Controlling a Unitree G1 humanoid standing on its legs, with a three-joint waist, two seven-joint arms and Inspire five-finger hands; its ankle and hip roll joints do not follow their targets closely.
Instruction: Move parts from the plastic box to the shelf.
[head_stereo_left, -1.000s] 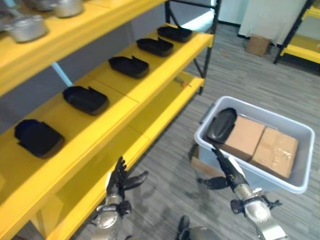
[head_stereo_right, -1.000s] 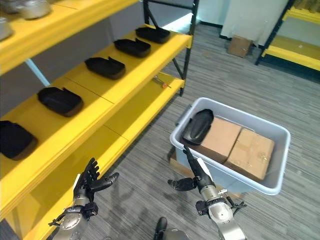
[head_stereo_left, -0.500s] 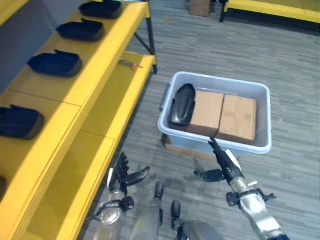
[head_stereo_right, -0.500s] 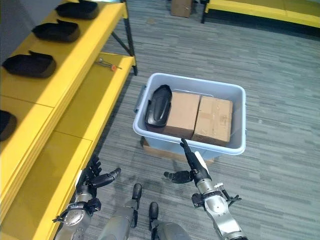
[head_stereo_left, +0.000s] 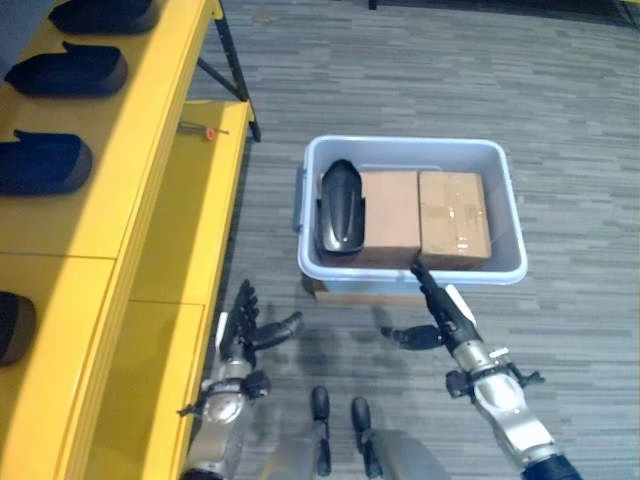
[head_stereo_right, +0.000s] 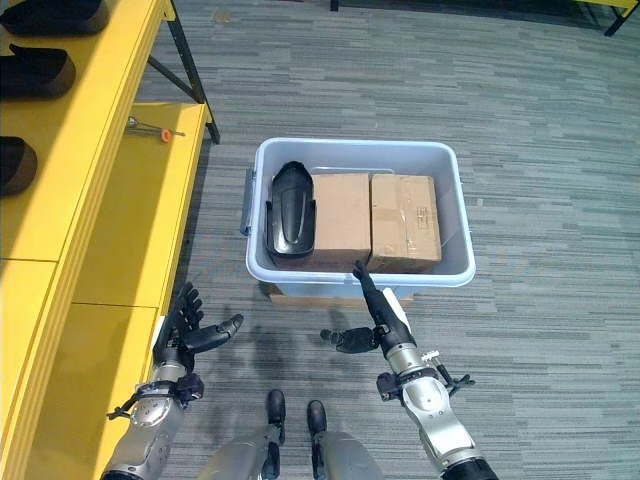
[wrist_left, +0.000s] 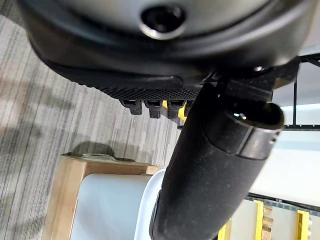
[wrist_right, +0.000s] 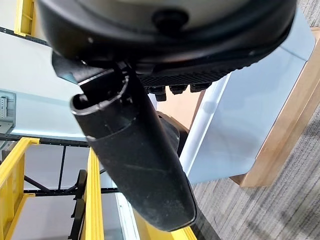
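Black part (head_stereo_left: 340, 207) in plastic box (head_stereo_left: 505, 205), long axis pointing away.

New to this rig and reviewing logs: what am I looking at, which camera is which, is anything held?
A two-armed humanoid seen from its own cameras. The two wide pictures come from a stereo camera on its head, looking down; the two close-ups come from wrist cameras looking along each hand. The left hand and right hand are both open and empty. On the floor stands a grey plastic box holding one black part and two cardboard boxes. More black parts lie on the yellow shelf to the robot's left.
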